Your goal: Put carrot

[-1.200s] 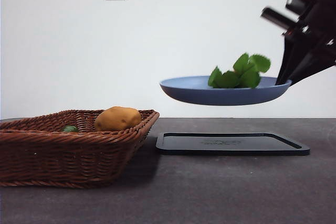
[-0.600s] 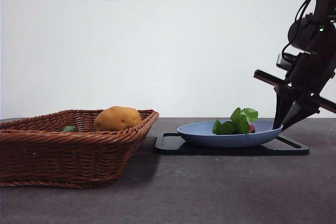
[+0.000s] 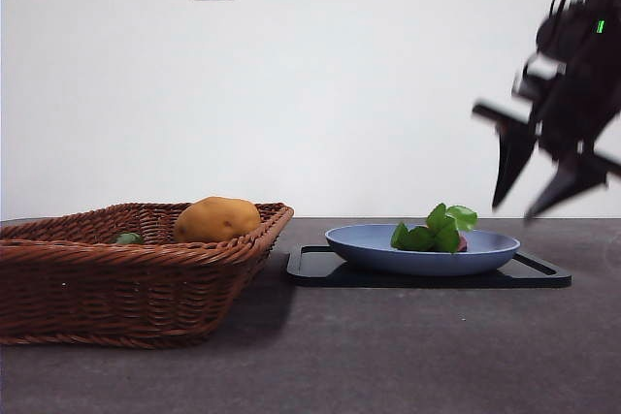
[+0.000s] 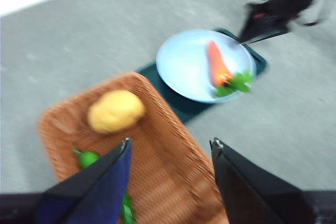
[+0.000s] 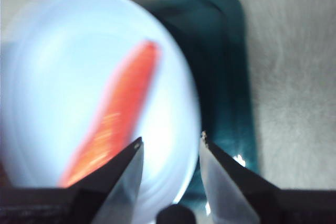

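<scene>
**pixelfarmer:** Carrot (image 3: 441, 230) is sitting in the blue plate (image 3: 369, 244) in the front view, leaves poking up over the rim with a bit of reddish body showing behind them. The plate is resting on the black tray (image 3: 310, 269), just right of the wicker basket (image 3: 126, 288). The orange-tan lump (image 3: 217, 218) and a small green piece (image 3: 128, 238) are lying in the basket. A gripper (image 3: 534, 186) is hanging blurry above the plate's right end, jaws spread, touching nothing.

**botwatcher22:** Which arm though?

**pixelfarmer:** Going by the wrist cams, it's the right gripper (image 5: 170, 145). Its own view is looking straight down at the plate (image 5: 47, 40) with the carrot (image 5: 113, 119) lying across it as an orange-red streak, tray (image 5: 226, 77) peeking out beside. The jaws are standing apart with nothing between them.

**botwatcher22:** And the left one?

**pixelfarmer:** The left gripper (image 4: 170, 148) is hovering over the basket (image 4: 157, 145), well away from the plate (image 4: 184, 61), jaws also apart and empty. From there the carrot (image 4: 220, 69) is showing full length on the plate, leaves at the end. The lump (image 4: 115, 111) and green piece (image 4: 86, 157) are in the basket, and the other arm's gripper (image 4: 262, 24) is showing dark over the plate's far edge.
</scene>
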Robot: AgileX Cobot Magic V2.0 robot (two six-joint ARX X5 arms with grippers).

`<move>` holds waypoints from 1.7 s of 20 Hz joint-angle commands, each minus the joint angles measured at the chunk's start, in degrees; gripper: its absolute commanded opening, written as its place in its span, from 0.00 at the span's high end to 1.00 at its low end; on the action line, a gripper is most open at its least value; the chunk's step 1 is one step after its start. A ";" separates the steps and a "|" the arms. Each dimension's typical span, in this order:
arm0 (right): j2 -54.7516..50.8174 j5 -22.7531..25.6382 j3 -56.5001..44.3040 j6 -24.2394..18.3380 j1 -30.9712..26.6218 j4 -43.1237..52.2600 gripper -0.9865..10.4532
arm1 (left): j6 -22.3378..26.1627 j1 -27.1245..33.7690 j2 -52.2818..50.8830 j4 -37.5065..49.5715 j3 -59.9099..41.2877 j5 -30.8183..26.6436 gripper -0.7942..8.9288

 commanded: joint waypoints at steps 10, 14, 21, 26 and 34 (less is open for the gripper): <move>-31.54 6.16 0.68 -8.09 7.48 -13.46 0.91 | 13.73 12.41 0.63 3.74 0.68 -1.79 0.91; -37.00 10.93 0.20 -8.09 12.50 -13.84 0.91 | 13.79 21.68 0.07 1.05 -0.13 2.95 0.91; -47.08 25.81 -8.85 -8.44 22.40 -4.39 0.91 | 10.97 33.75 -4.83 11.30 -11.47 18.21 0.91; -59.23 31.71 -27.89 -9.05 27.80 13.99 0.91 | 6.67 36.96 -11.13 21.22 -26.71 25.40 0.91; -64.67 31.58 -41.57 -8.52 28.15 21.33 0.91 | 3.23 36.94 -16.35 24.22 -31.02 25.31 0.91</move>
